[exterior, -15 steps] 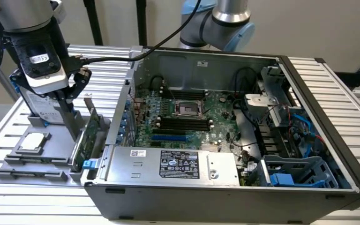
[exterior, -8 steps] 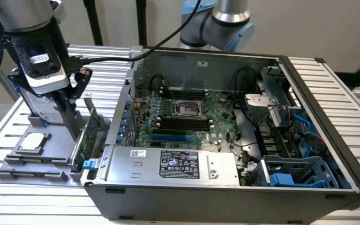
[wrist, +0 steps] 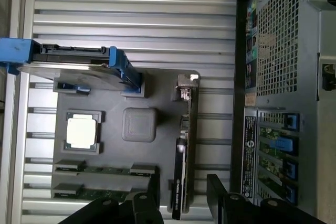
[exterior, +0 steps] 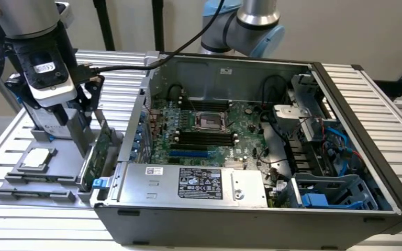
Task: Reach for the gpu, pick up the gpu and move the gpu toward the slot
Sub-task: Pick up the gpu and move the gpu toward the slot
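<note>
The gpu (wrist: 185, 129) — a thin green circuit-board card with a silver end bracket — stands on edge in a dark grey fixture tray (wrist: 110, 156) just beside the open grey computer case (wrist: 273, 51), its long axis parallel to the case's rear panel. The black pincer (wrist: 184, 179) is spread wide and empty, one finger either side of the card's bracket-free end. The wrist view shows that straddle edge-on; the exterior view, the card's green face (exterior: 103, 149).
</note>
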You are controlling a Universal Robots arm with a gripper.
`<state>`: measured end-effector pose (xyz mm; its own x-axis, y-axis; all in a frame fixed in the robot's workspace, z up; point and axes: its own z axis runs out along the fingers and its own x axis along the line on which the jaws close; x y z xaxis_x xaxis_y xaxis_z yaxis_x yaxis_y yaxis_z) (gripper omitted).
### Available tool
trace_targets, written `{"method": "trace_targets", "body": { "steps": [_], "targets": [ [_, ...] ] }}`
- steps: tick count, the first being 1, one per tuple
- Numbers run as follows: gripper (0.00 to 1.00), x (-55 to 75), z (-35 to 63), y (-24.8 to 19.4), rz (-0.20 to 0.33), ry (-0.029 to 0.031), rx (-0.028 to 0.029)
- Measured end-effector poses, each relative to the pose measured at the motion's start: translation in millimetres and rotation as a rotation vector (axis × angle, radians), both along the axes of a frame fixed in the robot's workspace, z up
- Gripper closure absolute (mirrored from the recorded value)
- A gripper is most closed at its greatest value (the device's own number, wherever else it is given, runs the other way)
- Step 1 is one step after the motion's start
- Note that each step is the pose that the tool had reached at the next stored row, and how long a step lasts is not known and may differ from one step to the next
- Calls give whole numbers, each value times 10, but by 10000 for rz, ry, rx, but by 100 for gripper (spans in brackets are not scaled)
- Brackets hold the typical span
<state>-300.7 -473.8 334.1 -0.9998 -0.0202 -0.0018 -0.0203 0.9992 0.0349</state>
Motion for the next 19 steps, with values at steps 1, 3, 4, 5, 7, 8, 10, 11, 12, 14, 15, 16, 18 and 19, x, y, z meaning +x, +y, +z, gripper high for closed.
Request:
{"method": "trace_targets", "body": {
  "steps": [1,3,4,5,7,8,10,11,12,14,15,16,18,19],
  "targets": [
    [52,-1,-11,0,1,1,-11],
    [52,-1,-21,0,1,2,-28],
    [52,-2,-21,0,0,2,-33],
    [52,-2,-21,0,0,2,-34],
    [52,-2,-22,0,0,1,-34],
    [52,-2,-23,0,0,0,-33],
    [52,-2,-22,0,0,1,-34],
    [52,-2,-22,0,0,1,-34],
    [52,-2,-23,0,0,1,-34],
    [52,-1,-31,0,1,-2,-39],
    [52,-2,-38,0,0,-3,-42],
    [52,-2,-47,0,0,-1,-47],
    [52,-2,-78,0,-1,0,-61],
    [52,-2,-96,0,-1,0,-65]
  ]
}}
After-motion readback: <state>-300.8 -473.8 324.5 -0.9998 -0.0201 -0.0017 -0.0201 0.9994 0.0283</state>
